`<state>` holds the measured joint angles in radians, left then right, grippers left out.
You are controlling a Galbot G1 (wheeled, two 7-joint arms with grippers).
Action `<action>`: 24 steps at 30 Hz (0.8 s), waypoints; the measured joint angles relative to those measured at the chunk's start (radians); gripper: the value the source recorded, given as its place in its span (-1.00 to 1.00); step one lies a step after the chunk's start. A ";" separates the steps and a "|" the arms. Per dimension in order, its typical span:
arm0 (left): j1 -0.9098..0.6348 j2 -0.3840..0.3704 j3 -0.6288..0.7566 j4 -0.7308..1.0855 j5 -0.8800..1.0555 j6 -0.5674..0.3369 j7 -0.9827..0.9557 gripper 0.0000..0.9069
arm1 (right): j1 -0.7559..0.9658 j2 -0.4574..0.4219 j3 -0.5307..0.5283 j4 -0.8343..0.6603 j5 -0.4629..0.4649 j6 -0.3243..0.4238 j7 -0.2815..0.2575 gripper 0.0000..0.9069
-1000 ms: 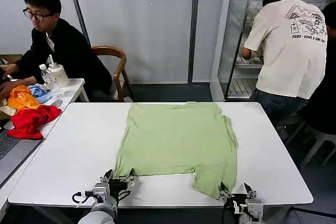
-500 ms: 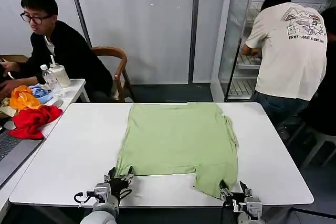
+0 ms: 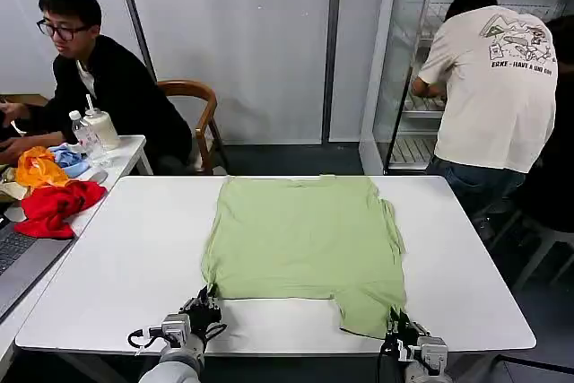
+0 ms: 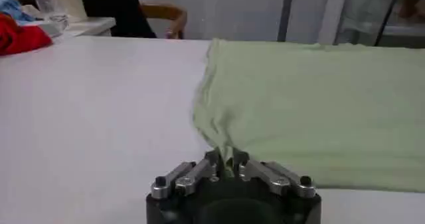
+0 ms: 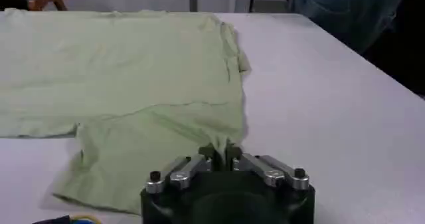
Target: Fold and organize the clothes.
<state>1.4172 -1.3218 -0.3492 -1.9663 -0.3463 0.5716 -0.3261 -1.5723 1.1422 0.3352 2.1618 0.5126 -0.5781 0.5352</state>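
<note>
My left gripper (image 3: pixel 204 305) pinches the light yellow-green cotton shirt (image 3: pixel 305 239) at the white table's (image 3: pixel 126 257) near edge; my right gripper (image 3: pixel 400 329) clamps its other near corner.

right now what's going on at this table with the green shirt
A two-armed robot is handling a light yellow-green short-sleeved cotton shirt spread on a white table. The left gripper is pinched shut on the shirt's near left corner, and the right gripper is shut on the near right corner, both at the table's near edge. The shirt lies mostly flat, its near right part reaching lower than the rest. No fold is finished yet.
</note>
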 measured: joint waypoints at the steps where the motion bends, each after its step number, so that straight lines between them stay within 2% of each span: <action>1: 0.003 0.001 -0.001 -0.003 0.000 0.000 0.000 -0.96 | -0.003 0.000 0.002 0.005 0.002 0.000 0.000 -1.00; 16: 0.087 0.030 -0.046 -0.119 -0.043 0.015 0.001 -0.96 | -0.041 0.011 0.047 0.177 -0.008 -0.003 0.013 -1.00; 24: 0.110 0.037 -0.076 -0.207 -0.061 0.015 -0.002 -0.96 | -0.015 0.005 0.065 0.204 -0.020 -0.002 0.009 -1.00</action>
<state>1.5272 -1.2845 -0.4253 -2.1737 -0.4077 0.5867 -0.3280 -1.5871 1.1472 0.4004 2.3659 0.4925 -0.5798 0.5442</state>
